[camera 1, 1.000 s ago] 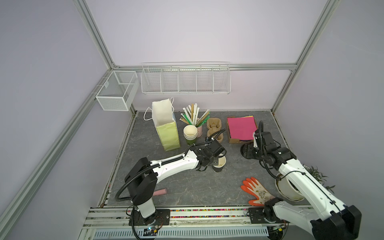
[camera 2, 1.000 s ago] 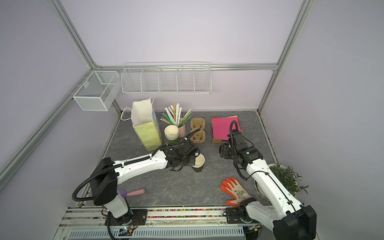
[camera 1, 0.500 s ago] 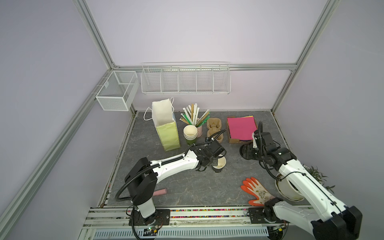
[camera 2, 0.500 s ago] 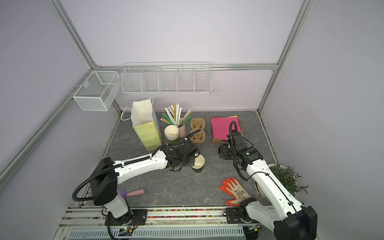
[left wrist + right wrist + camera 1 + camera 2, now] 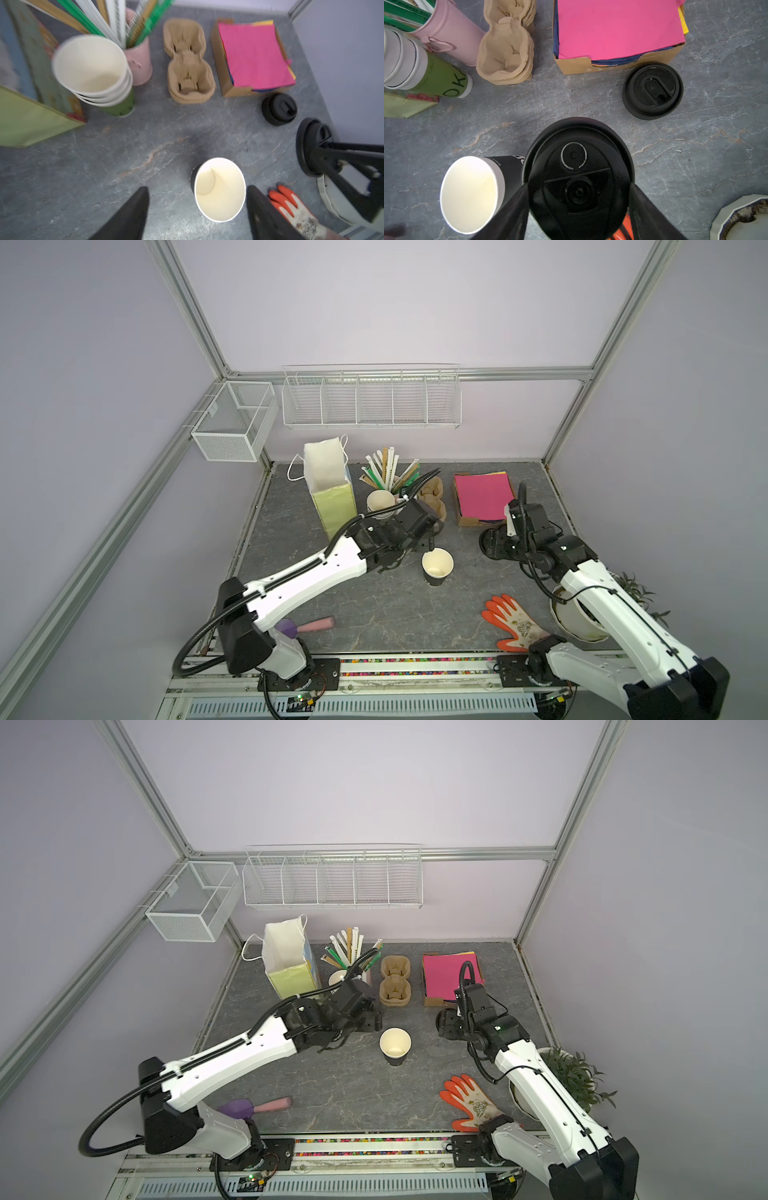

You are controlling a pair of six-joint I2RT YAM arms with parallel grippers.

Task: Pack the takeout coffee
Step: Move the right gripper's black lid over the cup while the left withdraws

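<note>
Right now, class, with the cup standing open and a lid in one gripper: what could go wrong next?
The left gripper is open and raised clear of the black cup. The right gripper grips the black lid by its edges, apparently not level; pressed onto the unheld cup, it may seat crookedly or topple it.

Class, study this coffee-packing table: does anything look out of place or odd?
Yes. An orange work glove lies flat near the front edge and a purple scoop at front left; neither suits coffee supplies. The black cup stands upright, lidless; the right tool holds a black lid.
</note>
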